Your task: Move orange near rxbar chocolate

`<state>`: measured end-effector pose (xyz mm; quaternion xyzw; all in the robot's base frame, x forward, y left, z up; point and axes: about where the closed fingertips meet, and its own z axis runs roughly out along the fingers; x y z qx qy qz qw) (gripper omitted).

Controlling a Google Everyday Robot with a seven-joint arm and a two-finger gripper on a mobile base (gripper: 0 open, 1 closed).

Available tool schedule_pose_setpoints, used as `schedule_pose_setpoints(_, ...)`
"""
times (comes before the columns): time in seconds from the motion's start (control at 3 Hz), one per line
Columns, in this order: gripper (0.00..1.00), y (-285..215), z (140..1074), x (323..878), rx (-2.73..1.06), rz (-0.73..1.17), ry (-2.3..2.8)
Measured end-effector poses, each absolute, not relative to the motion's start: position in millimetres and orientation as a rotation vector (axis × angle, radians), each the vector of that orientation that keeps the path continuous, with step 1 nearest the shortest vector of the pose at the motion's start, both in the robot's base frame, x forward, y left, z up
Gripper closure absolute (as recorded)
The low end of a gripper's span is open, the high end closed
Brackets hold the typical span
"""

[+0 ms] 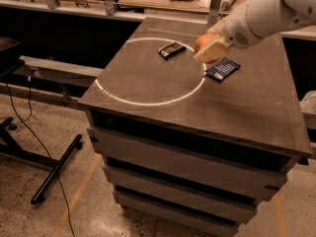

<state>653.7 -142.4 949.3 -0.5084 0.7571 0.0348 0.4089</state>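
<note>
Orange: over the bench, carried in the end effector. Only its upper left curve showed past the pale fingers.

Camera view, single, looking down on the bench from the front left.
- End effector: closed around the orange, at the tip of the white arm, which reached in from the upper right. It hung over the bench top just right of the rxbar chocolate and slightly farther back. Whether the fruit's underside touched the surface could not be told.
- Rxbar chocolate: lay flat, black with pale lettering, inside the far edge of the white circle marked on the bench.
- Long axis of the bar: ran on a diagonal, near-left end to far-right end, with the far-right end pointing roughly toward the orange.
- Dark blue packet: lay right of the bar and nearer the camera, on the rim of the circle, just below the end effector. Not the target.

Key relation: the bar lay to the left of the carried orange and a touch nearer the camera, close but with a visible gap of bare bench between them.

Judgement: carry about half done. Any lowering still needed, perhaps a slight shift left, would put the fruit beside the bar's far-right end. Risk: a round fruit may roll on release, toward the bar or the packet.
</note>
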Motion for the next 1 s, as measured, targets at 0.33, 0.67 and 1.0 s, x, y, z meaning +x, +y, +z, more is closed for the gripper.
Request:
schedule_pose_setpoints(0.33,1.0,-84.9,946.8,703.8,-1.245,0.099,1.818)
schedule_pose_setpoints(0.67,1.0,-84.4,945.8,704.9,-1.241,0.099,1.815)
schedule_pose_setpoints(1.0,1.0,-81.0,937.6,715.0,-1.209,0.095,1.787)
